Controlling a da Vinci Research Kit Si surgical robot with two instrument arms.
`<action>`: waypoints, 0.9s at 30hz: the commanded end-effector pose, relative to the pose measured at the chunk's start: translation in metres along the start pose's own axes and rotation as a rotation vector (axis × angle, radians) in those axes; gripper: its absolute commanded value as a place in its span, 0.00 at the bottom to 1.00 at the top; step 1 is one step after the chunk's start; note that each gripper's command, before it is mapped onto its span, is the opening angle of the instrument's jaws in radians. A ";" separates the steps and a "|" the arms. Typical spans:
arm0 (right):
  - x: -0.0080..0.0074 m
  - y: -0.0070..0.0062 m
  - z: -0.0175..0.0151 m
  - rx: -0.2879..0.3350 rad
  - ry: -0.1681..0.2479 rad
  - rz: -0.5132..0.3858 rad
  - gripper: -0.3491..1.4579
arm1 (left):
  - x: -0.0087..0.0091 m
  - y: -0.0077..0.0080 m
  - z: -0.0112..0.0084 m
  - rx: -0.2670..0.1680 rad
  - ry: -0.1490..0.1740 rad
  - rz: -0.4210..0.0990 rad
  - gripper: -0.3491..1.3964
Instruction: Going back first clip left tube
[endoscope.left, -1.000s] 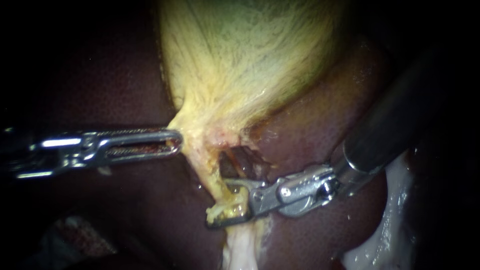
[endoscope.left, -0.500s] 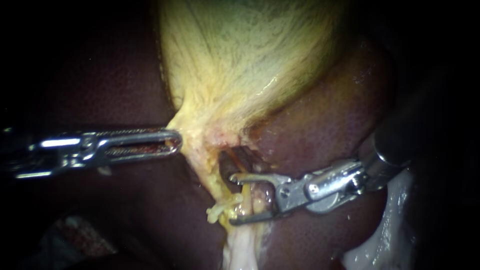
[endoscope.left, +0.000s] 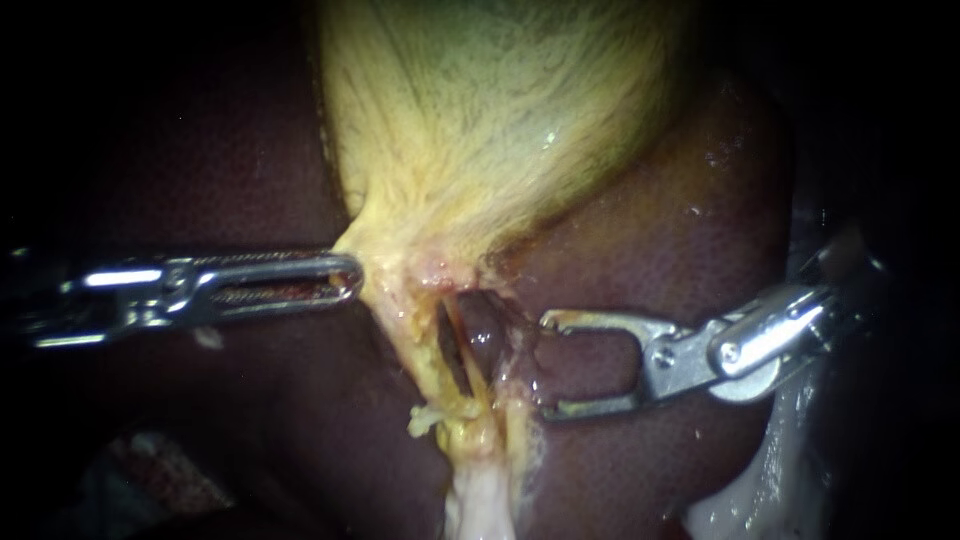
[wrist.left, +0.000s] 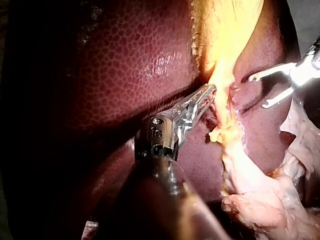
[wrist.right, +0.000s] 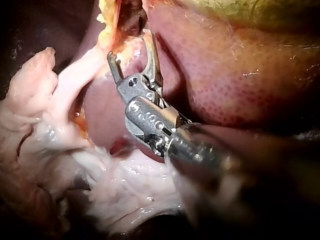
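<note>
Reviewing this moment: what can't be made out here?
- A clip: none can be made out on the tube. In the endoscope view, tissue folds may hide it.
- Shaft of the right instrument (jaws open): lost in darkness at the endoscope view's right edge.
- Bite of the left instrument, shut on the gallbladder: its depth is hidden by the jaws themselves, left wrist view.

Shiny metal left instrument (endoscope.left: 352, 281), shiny metal right instrument (endoscope.left: 546, 366), glossy wet liver (endoscope.left: 680, 230), fibrous matt gallbladder (endoscope.left: 480, 120)

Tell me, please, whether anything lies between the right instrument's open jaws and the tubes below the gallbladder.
Nothing visible does. The right instrument, jaws open, stands right beside the tubes, over bare liver. The left instrument grips the edge of the gallbladder on the tubes' other side, out of the way.
</note>
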 end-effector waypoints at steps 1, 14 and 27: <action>0.0000 0.0000 -0.0002 0.000 -0.001 0.002 0.52 | 0.0001 0.0002 0.0001 0.000 -0.001 0.001 0.20; 0.0009 -0.0003 -0.0017 0.008 0.002 -0.025 0.52 | 0.0016 0.0026 0.0027 -0.010 -0.010 0.011 0.20; 0.0010 -0.0004 -0.0017 0.007 0.002 -0.037 0.52 | 0.0036 0.0024 0.0081 0.006 0.023 0.030 0.21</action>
